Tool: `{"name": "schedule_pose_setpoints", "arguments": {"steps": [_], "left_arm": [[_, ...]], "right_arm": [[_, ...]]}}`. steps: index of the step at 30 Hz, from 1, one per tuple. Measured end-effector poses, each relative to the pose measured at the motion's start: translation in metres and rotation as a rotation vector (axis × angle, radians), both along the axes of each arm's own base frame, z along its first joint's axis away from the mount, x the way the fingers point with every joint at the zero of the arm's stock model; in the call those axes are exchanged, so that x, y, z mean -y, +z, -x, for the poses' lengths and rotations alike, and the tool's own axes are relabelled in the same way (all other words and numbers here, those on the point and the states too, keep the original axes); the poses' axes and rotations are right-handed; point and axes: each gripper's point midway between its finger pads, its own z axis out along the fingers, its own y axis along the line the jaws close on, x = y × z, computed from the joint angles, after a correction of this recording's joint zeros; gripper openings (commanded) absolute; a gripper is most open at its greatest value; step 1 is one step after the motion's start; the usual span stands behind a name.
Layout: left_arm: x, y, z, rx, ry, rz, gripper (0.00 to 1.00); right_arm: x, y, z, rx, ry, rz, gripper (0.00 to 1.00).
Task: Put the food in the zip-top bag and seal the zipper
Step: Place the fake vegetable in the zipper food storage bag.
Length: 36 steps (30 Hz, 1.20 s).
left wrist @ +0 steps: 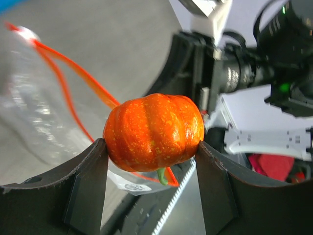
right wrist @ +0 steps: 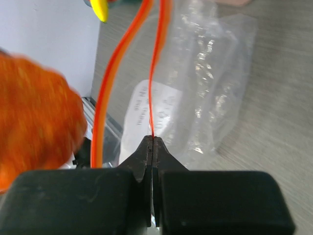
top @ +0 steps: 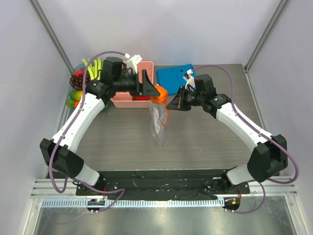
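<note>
Two end effectors meet at the mouth of the clear crinkly plastic zip-top bag point(top: 157, 122), which hangs between the arms with its lower end on the grey wood-grain counter point(top: 205, 142). The right end effector point(right wrist: 152, 143) is pinched fully closed on one lip of the narrow orange-red zipper strip point(right wrist: 157, 58), lifting that side so the two lips bow apart into a gap. The left end effector point(left wrist: 151, 147) grips a small orange plastic toy pumpkin point(left wrist: 154, 129), its jaws spread to the pumpkin's width. It holds the pumpkin just beside and above the opened mouth, not yet inside. Nothing shows inside the bag.

I judge the step in hand to be loading, with this piece being brought over the opening. The next move calls for lowering the pumpkin between the two lips and well past the strip before the fingers part, with the right end effector holding its lip taut. The gap looks narrow against the pumpkin, so a slight misalignment could press the lips together or drop the piece onto the counter.

Other colourful toy fruits and vegetables point(top: 78, 81) lie heaped at the counter's far-left corner, beside the pink compartment tray point(top: 145, 66). Loading therefore looks far from finished, and sealing comes after it.
</note>
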Motion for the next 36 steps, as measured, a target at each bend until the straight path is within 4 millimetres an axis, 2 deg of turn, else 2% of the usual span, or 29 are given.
{"name": "schedule_pose_setpoints", "arguments": {"steps": [3,8,12,14,16,17,18,22,23,26,28,30,32,36], "left_arm": [[0.021,-0.02,0.021,-0.061,-0.068,-0.006,0.41],[0.039,-0.05,0.047,-0.136,-0.136,-0.029,0.42],[0.035,-0.063,0.046,-0.14,-0.111,-0.074,0.4],[0.028,-0.069,0.041,-0.124,-0.081,-0.125,0.4],[0.019,-0.077,0.038,-0.106,-0.053,-0.19,0.46],[0.013,-0.081,0.035,-0.095,-0.036,-0.227,0.52],[0.008,-0.084,0.033,-0.087,-0.02,-0.261,0.67],[-0.012,-0.093,0.029,-0.058,0.012,-0.386,0.96],[-0.014,-0.09,0.027,-0.046,0.011,-0.405,1.0],[-0.018,-0.077,0.023,-0.013,0.004,-0.412,1.0],[-0.02,-0.062,0.02,-0.002,-0.008,-0.362,1.0],[-0.03,-0.05,0.01,-0.005,0.007,-0.308,1.0],[-0.048,-0.045,-0.005,-0.007,0.058,-0.281,1.0],[-0.1,-0.043,-0.036,0.016,0.169,-0.281,1.0]], "right_arm": [[0.004,-0.018,0.007,-0.034,-0.002,0.024,0.01],[0.011,-0.03,0.014,-0.047,-0.011,0.046,0.01],[0.014,-0.025,0.015,-0.019,-0.015,0.05,0.01],[0.015,-0.021,0.015,-0.002,-0.018,0.049,0.01],[0.016,-0.017,0.015,0.014,-0.02,0.049,0.01],[0.017,-0.016,0.015,0.019,-0.019,0.05,0.01],[0.017,-0.015,0.016,0.025,-0.019,0.051,0.01],[0.017,-0.015,0.016,0.037,-0.012,0.056,0.01],[0.018,-0.015,0.016,0.04,-0.01,0.058,0.01],[0.018,-0.015,0.016,0.05,-0.004,0.064,0.01],[0.018,-0.016,0.016,0.055,0.0,0.068,0.01],[0.019,-0.016,0.016,0.061,0.004,0.074,0.01],[0.019,-0.015,0.016,0.071,0.01,0.081,0.01],[0.02,-0.005,0.014,0.105,0.02,0.087,0.01]]}}
